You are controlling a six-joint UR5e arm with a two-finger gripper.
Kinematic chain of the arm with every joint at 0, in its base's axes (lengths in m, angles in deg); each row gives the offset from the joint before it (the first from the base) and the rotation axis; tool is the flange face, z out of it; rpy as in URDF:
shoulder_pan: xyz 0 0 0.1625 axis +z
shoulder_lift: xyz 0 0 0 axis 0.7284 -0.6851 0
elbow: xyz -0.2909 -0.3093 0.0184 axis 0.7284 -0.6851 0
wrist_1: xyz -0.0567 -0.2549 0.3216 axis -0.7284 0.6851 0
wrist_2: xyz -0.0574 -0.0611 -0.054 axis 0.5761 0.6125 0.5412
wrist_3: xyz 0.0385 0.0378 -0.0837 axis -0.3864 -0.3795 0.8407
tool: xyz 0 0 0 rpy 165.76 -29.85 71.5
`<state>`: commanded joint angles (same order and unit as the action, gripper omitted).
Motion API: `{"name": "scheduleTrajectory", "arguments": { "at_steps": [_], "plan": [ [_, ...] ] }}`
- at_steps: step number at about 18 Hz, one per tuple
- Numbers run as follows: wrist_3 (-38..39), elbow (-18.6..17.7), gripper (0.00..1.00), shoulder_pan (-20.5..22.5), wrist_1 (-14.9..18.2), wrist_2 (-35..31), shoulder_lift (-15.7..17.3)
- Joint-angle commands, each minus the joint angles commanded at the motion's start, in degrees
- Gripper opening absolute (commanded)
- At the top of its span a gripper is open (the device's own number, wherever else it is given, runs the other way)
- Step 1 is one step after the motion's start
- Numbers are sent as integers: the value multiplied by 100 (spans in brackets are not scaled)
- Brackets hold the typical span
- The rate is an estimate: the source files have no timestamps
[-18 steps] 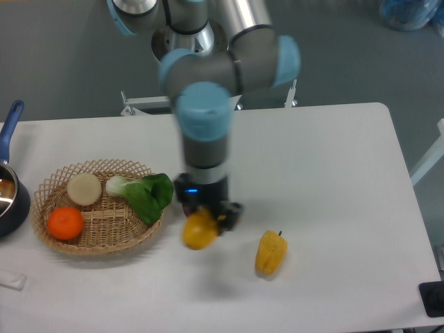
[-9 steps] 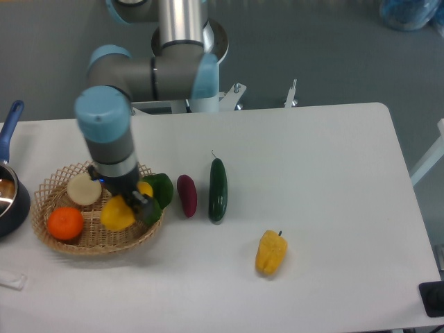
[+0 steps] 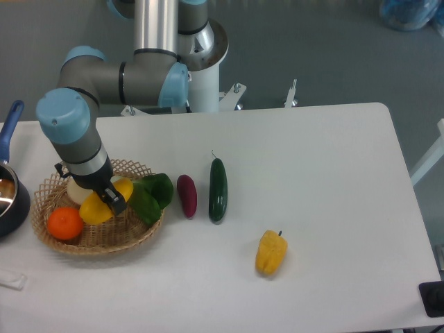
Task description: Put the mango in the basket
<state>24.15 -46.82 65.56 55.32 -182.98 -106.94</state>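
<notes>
Six-joint robot arm of polished silver-grey metal tubes, rounded grey joint housings with light blue plastic end caps, white cylindrical base column, ending in a small black two-finger gripper on a banded grey wrist.

Grey-and-blue robot arm reaches down over the round tan wicker basket at table left. Two-finger gripper is held above the basket, closed around the smooth yellow oval mango. Round orange below the mango, to its left. Pale round item partly hidden behind the gripper. Green leafy vegetable drapes over the basket's right rim. On the white table: dark red oblong vegetable, dark green cucumber, yellow bell pepper. Dark pot with blue handle at far left edge.
</notes>
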Motion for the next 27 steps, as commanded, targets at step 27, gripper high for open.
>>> {"name": "scheduleTrajectory", "arguments": {
  "at_steps": [27],
  "plan": [
    [-2527, 694, 100, 4111, -35, 543, 299]
  ]
}}
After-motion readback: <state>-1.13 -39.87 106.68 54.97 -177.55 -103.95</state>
